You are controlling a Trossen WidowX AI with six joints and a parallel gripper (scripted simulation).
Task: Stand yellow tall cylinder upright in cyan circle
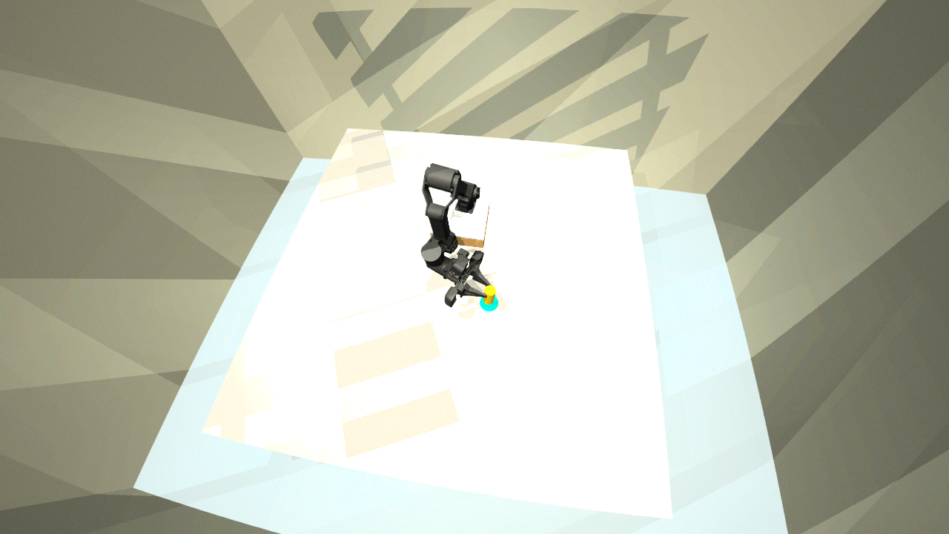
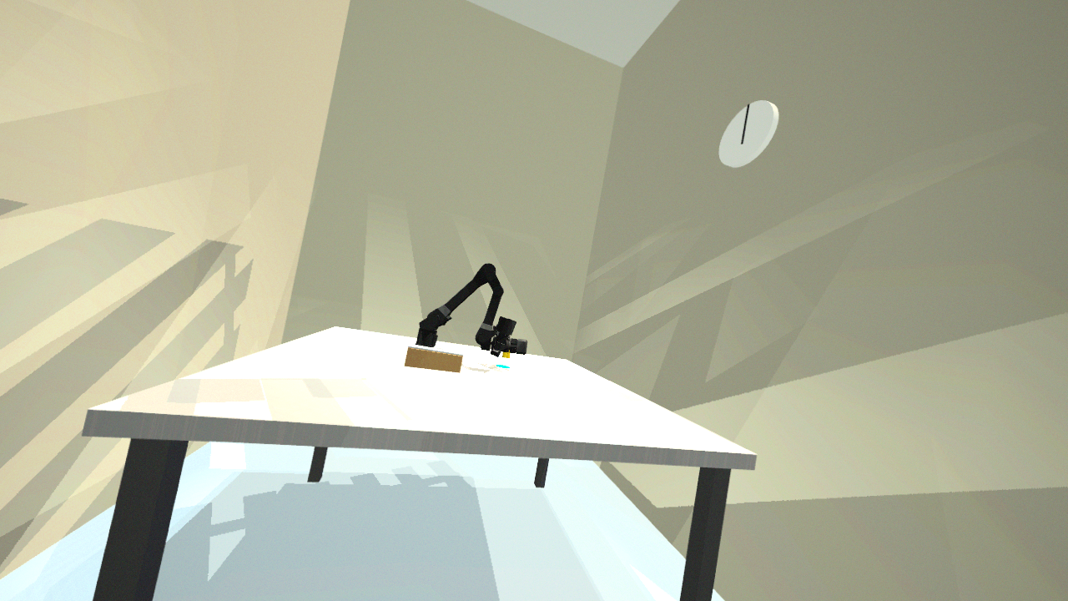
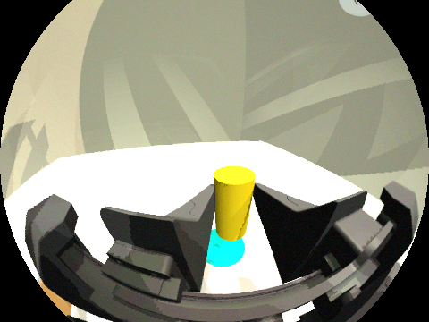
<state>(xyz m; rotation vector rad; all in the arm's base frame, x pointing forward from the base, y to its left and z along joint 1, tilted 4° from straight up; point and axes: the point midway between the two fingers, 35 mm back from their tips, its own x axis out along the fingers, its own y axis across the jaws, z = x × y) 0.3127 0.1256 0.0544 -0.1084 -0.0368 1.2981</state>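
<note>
The yellow tall cylinder (image 1: 489, 297) (image 2: 506, 355) (image 3: 233, 206) is about upright between the fingers. My gripper (image 1: 488, 291) (image 3: 234, 189) is shut on it near its upper part. The cyan circle (image 1: 488, 308) (image 2: 503, 366) (image 3: 225, 256) lies flat on the table. The exterior view shows a small gap between the cylinder's lower end and the circle, so the cylinder is held a little above the table. In the wrist view its lower end overlaps the far right part of the circle; the left finger covers the circle's left edge.
A low box (image 1: 472, 242) (image 2: 433, 359) with brown sides and a white top stands beside the arm's base. It also shows at the lower left edge of the wrist view (image 3: 57, 300). The white table (image 1: 563, 398) (image 2: 448, 407) carries pale shadow patches.
</note>
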